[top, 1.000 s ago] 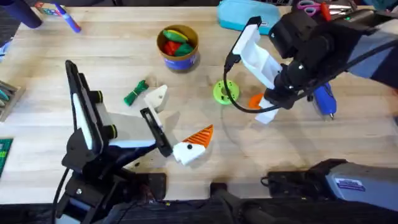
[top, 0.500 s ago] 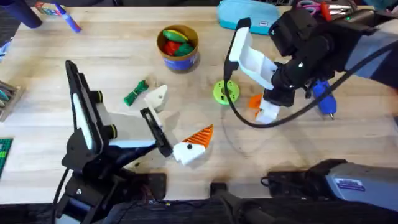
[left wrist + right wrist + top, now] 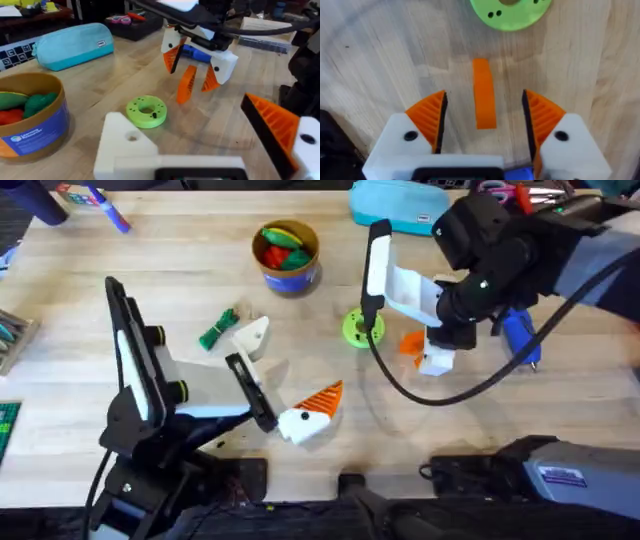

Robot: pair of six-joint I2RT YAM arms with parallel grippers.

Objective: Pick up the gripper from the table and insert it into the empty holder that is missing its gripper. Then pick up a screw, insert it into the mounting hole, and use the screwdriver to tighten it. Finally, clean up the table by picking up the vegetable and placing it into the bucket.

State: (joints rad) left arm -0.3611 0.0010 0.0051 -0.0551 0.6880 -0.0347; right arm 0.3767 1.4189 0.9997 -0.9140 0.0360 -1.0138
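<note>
Now I hold the right gripper (image 3: pixel 484 122) with fingers spread open astride the small orange curved strip (image 3: pixel 484 94) on the wooden tabletop (image 3: pixel 380 55), its long axis running straight out between them.

Orange ribbed pads (image 3: pixel 431 117) on the white right end effector (image 3: pixel 482 122), lime-green disc (image 3: pixel 512 10)

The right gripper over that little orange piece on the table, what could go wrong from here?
1. The right gripper is open astride the narrow orange piece; closing off-centre could tip it or flick it away.
2. The lime-green disc lies just beyond the piece, so a forward nudge may knock into it.
3. The screwdriver lies close beside the right arm, where a swing could roll it.
</note>
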